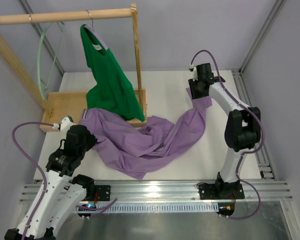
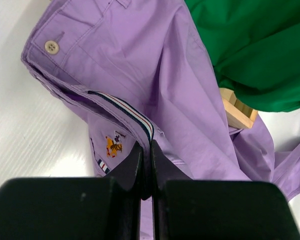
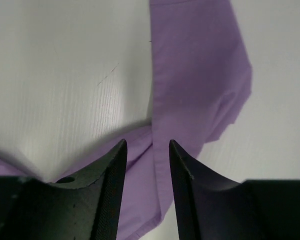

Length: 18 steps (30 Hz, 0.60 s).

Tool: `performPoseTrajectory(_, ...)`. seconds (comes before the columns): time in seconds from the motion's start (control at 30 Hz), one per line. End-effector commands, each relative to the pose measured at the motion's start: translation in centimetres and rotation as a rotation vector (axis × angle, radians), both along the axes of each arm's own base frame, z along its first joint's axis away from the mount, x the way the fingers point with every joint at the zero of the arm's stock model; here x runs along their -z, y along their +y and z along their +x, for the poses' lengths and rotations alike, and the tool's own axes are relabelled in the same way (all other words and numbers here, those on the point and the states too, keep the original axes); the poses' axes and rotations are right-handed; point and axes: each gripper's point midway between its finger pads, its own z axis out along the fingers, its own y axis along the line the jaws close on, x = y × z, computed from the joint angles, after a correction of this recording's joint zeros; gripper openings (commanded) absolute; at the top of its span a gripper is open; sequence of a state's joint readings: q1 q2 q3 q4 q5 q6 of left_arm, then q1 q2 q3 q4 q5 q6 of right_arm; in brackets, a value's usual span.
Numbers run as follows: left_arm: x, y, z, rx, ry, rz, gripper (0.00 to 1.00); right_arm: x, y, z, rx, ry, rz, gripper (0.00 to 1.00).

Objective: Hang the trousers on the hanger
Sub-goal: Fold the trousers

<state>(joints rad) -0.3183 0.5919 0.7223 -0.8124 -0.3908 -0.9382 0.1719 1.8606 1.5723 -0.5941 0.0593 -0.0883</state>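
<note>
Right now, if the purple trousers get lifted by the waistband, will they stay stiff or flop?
Probably floppy: the trousers lie in soft folds. They'd likely trail long, since one leg stretches far towards the right arm. The thin cloth looks light.

Top view: bright, even, diffuse light from overhead, no hard shadows. White table (image 1: 175, 90) near blown out w/ mild glare. Strong specular streak on the aluminium rail (image 1: 155, 189) at near edge. Soft shade in folds of the trousers (image 1: 140, 145) and under the green top (image 1: 112, 90). Wide-angle lens: frame posts (image 1: 262, 35) lean outward twd corners. Focus sharp throughout.

Left wrist view: fabric, button (image 2: 51, 46) and stitching crisp. Left gripper (image 2: 146, 146) close to lens, underexposed, slightly soft.

Right wrist view: dimmer, greyish cast. Broad soft shadow on table lower left beside trousers. Right gripper (image 3: 146, 145) dark, edges blurred. Fabric texture soft, low detail.
</note>
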Motion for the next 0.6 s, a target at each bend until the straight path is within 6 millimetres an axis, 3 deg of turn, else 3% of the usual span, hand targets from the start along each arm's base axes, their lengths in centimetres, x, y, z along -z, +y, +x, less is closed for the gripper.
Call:
performPoseTrajectory(0.0,-0.2,-0.8,0.3,0.022,-0.022,-0.040,0.00,1.7,0.0,3.0,-0.024,0.000,-0.064,0.44)
performPoseTrajectory(0.03,0.0,-0.9,0.4,0.026,-0.016,-0.044,0.01,1.5,0.1,4.0,-0.023,-0.014,-0.069,0.45)
performPoseTrajectory(0.23,-0.1,-1.0,0.6,0.031,-0.006,-0.041,0.01,5.4,-0.2,6.9,-0.018,0.040,-0.127,0.49)
performPoseTrajectory(0.57,-0.3,-0.7,0.8,0.014,-0.015,-0.031,0.01,10.2,0.5,7.8,-0.060,0.145,-0.094,0.50)
